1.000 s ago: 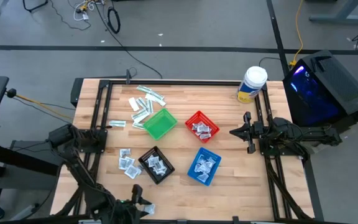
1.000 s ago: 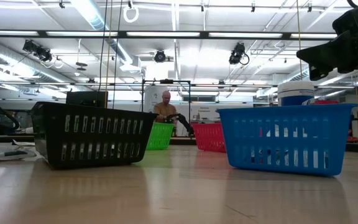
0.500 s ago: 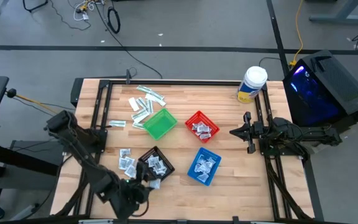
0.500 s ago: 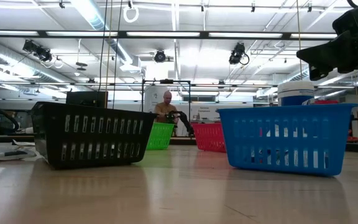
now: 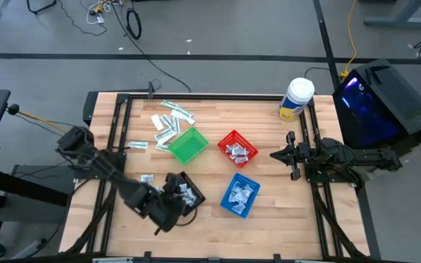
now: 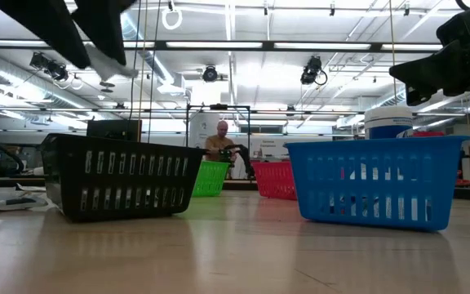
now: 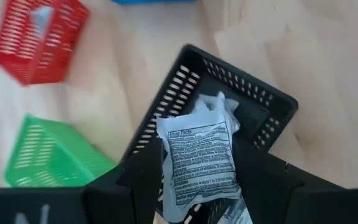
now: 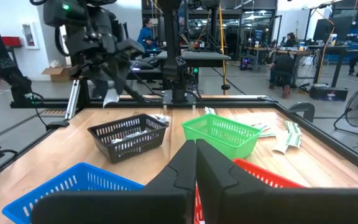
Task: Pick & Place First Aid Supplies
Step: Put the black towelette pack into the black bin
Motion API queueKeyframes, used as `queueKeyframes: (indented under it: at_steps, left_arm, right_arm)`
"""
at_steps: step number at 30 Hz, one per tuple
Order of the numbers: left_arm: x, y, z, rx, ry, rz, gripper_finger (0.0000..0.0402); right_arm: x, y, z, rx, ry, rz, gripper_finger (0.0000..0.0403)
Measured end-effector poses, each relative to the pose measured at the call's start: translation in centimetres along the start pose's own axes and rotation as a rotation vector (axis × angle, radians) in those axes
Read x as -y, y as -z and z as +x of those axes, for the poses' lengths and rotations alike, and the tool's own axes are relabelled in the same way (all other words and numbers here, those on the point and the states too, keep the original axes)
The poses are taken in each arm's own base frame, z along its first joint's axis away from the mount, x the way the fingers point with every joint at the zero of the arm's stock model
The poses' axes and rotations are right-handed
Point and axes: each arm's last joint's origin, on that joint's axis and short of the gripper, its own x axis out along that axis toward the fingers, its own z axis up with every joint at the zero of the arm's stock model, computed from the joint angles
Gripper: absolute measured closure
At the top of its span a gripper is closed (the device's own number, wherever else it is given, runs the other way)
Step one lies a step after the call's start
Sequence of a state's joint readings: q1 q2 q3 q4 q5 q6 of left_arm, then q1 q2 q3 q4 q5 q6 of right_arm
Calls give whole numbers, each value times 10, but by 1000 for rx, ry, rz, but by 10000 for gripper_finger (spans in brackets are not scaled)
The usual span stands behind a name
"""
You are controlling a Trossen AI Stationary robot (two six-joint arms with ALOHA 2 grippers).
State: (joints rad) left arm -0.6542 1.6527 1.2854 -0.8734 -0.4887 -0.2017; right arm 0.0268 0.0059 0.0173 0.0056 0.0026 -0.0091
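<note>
We have the left gripper (image 7: 197,199) up over the table with its two fingers closed partway on a white sachet (image 7: 199,163) with printed text, held by its lower end between the jaws. The sachet's long axis runs out ahead of the fingers, and the black basket (image 7: 263,99) sits directly beyond it, below and in front of the hand, with more white packets (image 7: 213,106) already lying inside. From the right wrist view the packet hangs beneath the hand, just short of the basket's near rim and well above it. So the relation that matters is simple: the basket lies straight down and slightly forward of the gripped sachet, and we judge the drop needs only a small carry forward before release.

The right gripper (image 8: 196,163) waits with its fingers pressed together and nothing between them, parked far off on the opposite side of the baskets, so the left arm is the nearer one.

More loose sachets (image 5: 149,191) lie on the wood just beside the left hand, on the side away from the basket.
</note>
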Motion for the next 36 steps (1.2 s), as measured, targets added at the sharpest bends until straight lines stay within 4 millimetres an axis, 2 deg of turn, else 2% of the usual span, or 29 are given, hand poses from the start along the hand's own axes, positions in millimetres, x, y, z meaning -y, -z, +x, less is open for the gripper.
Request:
queueKeyframes:
  at_steps: [7,15,20,26,36]
  left_arm:
    - [-17,-2,11,-43,128,76,204]
    - [-39,-4,20,-56,34,247,204]
    - [-50,-4,25,-72,-12,228,204]
    - [-51,-4,25,-74,-9,210,204]
    - [-44,-1,24,-98,199,22,204]
  right_arm:
    - [0,0,0,0,0,0,390]
    - [0,0,0,0,0,0,390]
    - [0,0,0,0,0,0,390]
    - [0,0,0,0,0,0,390]
    - [0,0,0,0,0,0,390]
